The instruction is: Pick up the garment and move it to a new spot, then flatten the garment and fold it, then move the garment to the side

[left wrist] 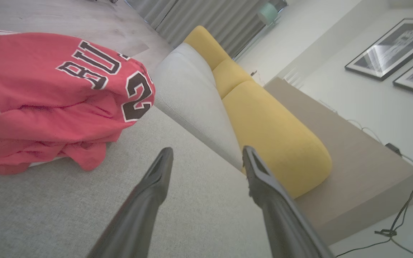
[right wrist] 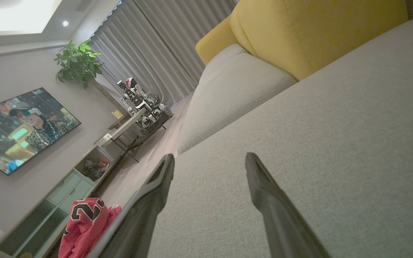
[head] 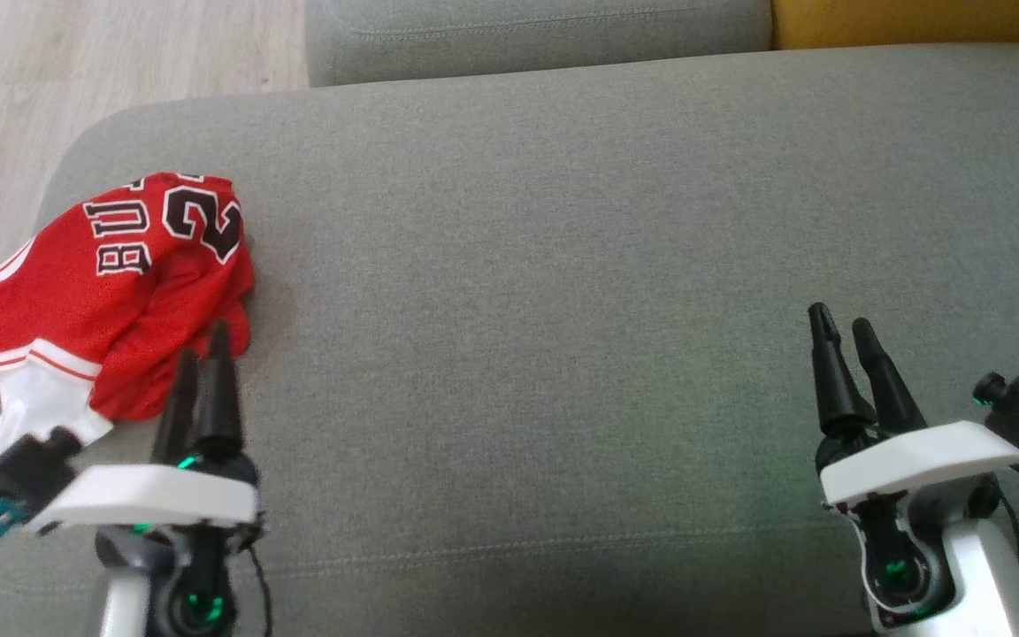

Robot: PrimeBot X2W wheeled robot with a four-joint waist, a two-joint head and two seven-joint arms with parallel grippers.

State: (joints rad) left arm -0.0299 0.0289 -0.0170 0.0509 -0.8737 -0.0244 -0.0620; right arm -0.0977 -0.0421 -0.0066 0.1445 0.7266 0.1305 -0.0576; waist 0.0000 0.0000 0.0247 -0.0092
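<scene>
The garment is a red jersey with black lettering and white trim, lying crumpled at the left end of the grey sofa seat. My left gripper is open, its tips just at the jersey's near right edge, holding nothing. Through the left wrist camera the garment lies up and left of the spread fingers. Far off at the seat's right side, my right gripper stands open and empty over bare cushion. The right wrist view has the garment small at the lower left.
Behind the seat run a grey back cushion and a yellow cushion. Wooden floor lies past the seat's left edge, close to the jersey. The seat between both grippers is bare fabric.
</scene>
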